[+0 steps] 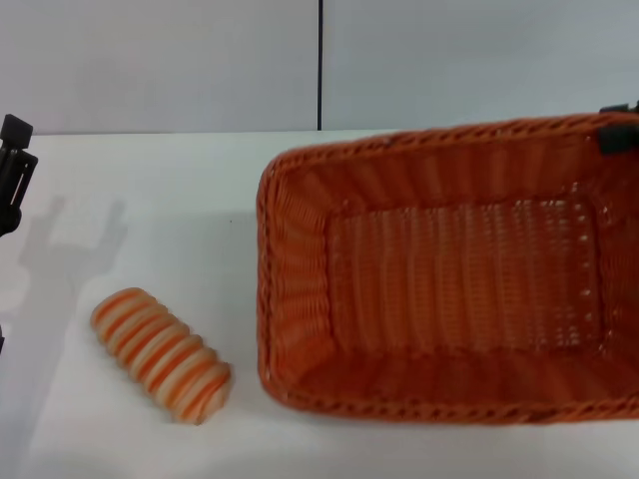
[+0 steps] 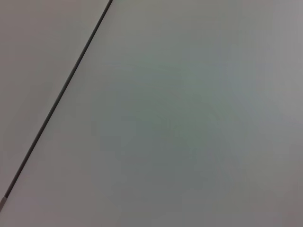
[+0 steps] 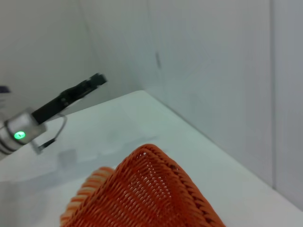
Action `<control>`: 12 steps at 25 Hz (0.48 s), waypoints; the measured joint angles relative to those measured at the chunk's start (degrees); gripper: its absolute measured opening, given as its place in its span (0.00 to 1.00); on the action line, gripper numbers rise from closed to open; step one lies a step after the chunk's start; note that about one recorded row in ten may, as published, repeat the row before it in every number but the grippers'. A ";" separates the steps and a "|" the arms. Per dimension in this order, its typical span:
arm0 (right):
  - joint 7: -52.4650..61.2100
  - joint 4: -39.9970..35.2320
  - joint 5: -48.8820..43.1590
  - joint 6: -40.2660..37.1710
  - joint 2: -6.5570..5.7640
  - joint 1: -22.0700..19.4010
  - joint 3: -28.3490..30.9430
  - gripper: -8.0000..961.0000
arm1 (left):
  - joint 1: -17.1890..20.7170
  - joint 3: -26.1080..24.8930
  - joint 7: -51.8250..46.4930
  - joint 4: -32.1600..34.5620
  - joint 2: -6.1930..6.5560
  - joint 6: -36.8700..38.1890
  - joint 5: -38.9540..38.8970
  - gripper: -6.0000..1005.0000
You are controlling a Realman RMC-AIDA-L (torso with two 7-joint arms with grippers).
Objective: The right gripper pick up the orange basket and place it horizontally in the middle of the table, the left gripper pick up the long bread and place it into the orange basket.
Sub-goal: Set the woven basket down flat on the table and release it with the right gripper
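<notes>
The orange basket [image 1: 449, 289] fills the right half of the head view, lengthwise across the white table [image 1: 170, 180], its open inside facing the camera. My right gripper [image 1: 619, 135] shows only as a black piece clamped on the basket's far right rim. One corner of the basket [image 3: 151, 194] appears close up in the right wrist view. The long bread [image 1: 160, 352], striped orange and cream, lies on the table left of the basket, apart from it. At the far left edge my left gripper [image 1: 15, 165] hovers open, above and behind the bread; the left arm [image 3: 57, 106] also shows in the right wrist view.
A grey wall [image 1: 160, 60] with a dark vertical seam [image 1: 320, 65] stands behind the table. The left wrist view holds only the wall and its seam [image 2: 57, 99]. Bare tabletop lies between the bread and the wall.
</notes>
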 joint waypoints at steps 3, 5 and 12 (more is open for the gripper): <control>-3.50 -4.50 -0.15 -0.01 -0.11 0.99 -0.69 0.19 | 0.01 0.05 -0.09 0.01 0.00 -0.01 0.02 0.84; -5.61 -7.71 -0.26 -0.07 -0.14 1.75 -1.15 0.19 | 0.02 0.10 -0.22 0.00 0.00 -0.09 0.03 0.84; -11.58 -15.40 -0.78 -2.17 0.23 2.62 -3.67 0.19 | 0.02 0.28 -0.35 -0.57 -0.06 -0.75 0.07 0.84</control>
